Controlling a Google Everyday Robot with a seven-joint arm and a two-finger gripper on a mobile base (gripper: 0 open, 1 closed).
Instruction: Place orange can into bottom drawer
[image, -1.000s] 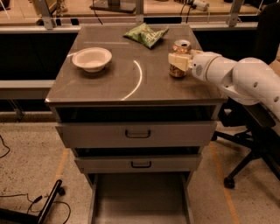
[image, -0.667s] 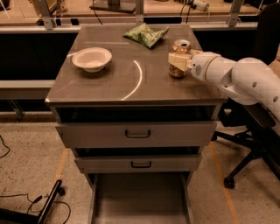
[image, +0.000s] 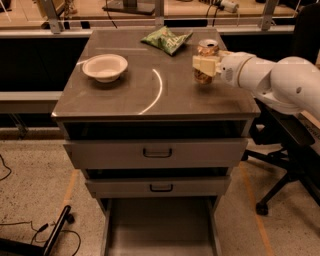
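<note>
— Orange can (image: 207, 48)?
— By the worktop (image: 150, 95)'s right edge, towards the back; gripper (image: 205, 65) seems clamped round it.
— Next?
— Lift, carry past the front edge, lower into the open drawer (image: 160, 230).

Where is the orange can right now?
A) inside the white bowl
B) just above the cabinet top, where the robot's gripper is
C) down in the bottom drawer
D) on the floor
B: the orange can is held just above the cabinet top near its right side, with the gripper around it, while the bottom drawer is pulled open far below it.
</note>
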